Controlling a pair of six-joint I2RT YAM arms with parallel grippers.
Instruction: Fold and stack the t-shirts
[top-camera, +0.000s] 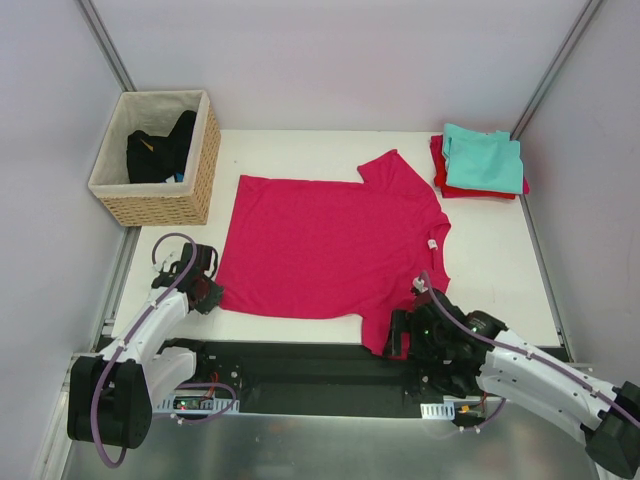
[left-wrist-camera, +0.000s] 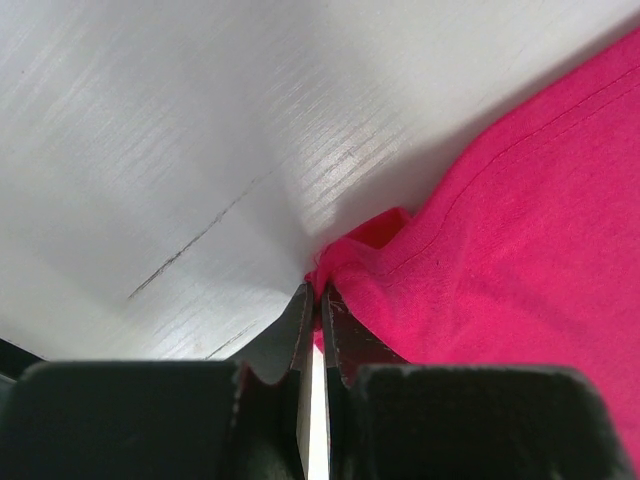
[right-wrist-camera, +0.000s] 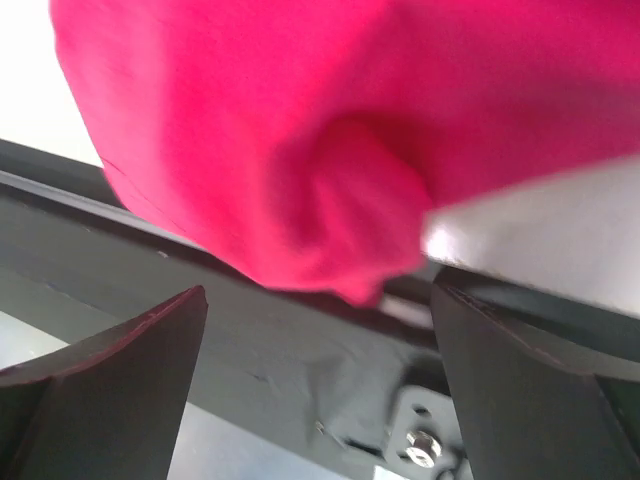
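Observation:
The large magenta-pink t-shirt (top-camera: 320, 245) lies spread flat on the white table, its white neck label (top-camera: 433, 243) at the right. My left gripper (top-camera: 207, 292) is shut on the shirt's near-left hem corner (left-wrist-camera: 345, 262) at table level. My right gripper (top-camera: 405, 333) is open at the table's front edge, its jaws wide apart below the near sleeve (right-wrist-camera: 330, 200), which hangs over the edge. A folded teal t-shirt (top-camera: 484, 160) lies on a folded red t-shirt (top-camera: 440, 172) at the back right.
A woven wicker basket (top-camera: 160, 190) with dark clothing (top-camera: 160, 150) inside stands at the back left. The black arm-mount rail (top-camera: 300, 365) runs along the table's (top-camera: 300, 145) near edge. Grey walls close in on both sides.

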